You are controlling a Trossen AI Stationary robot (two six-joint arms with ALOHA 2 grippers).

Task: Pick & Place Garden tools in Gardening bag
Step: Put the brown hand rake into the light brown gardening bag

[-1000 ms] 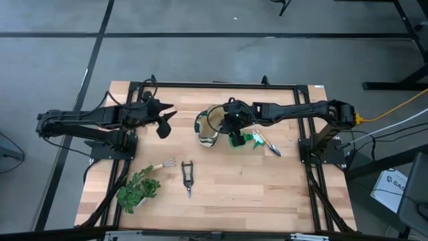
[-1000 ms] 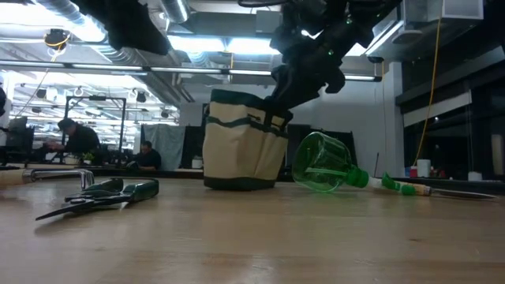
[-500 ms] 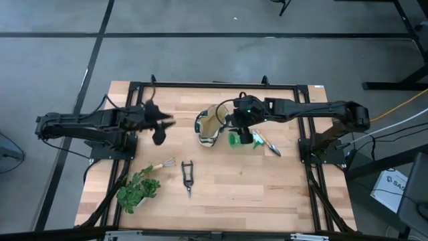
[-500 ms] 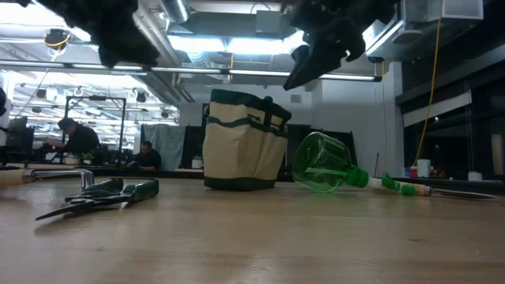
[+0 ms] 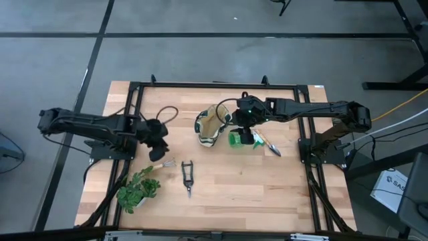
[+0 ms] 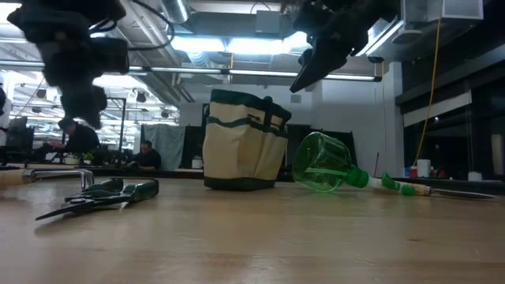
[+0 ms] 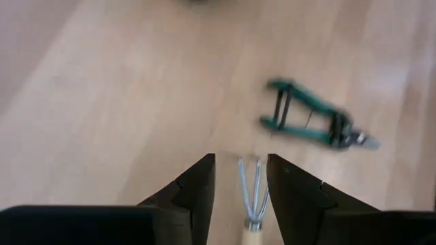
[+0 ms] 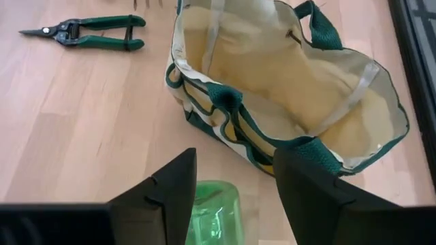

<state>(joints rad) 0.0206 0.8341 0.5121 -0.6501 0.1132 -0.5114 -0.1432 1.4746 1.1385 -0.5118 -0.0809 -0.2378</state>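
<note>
The white-and-green gardening bag point(image 5: 209, 126) stands upright and open on its base at the table's middle; it also shows in the right wrist view point(image 8: 286, 82). The green spray bottle point(image 5: 239, 139) lies on its side right of the bag. The green-handled pruning shears point(image 5: 188, 175) lie flat nearer the front, and show in the left wrist view point(image 7: 317, 122). My left gripper point(image 5: 160, 148) is open above a small hand rake point(image 7: 253, 187), its fingers on either side of the tines, not touching. My right gripper point(image 5: 239, 128) is open and empty, raised over the bottle beside the bag.
A leafy plant sprig point(image 5: 138, 191) lies at the near left. The hand rake point(image 5: 164, 164) lies between it and the shears. A wooden-handled tool with a metal tip point(image 5: 271, 144) lies right of the bottle. Bare wood shows along the near right.
My left gripper has gone toward the table's near edge and down, and now points down over the hand rake. My right gripper has risen from the bag's rim and then kept still. The bag, bottle and shears have not moved.
</note>
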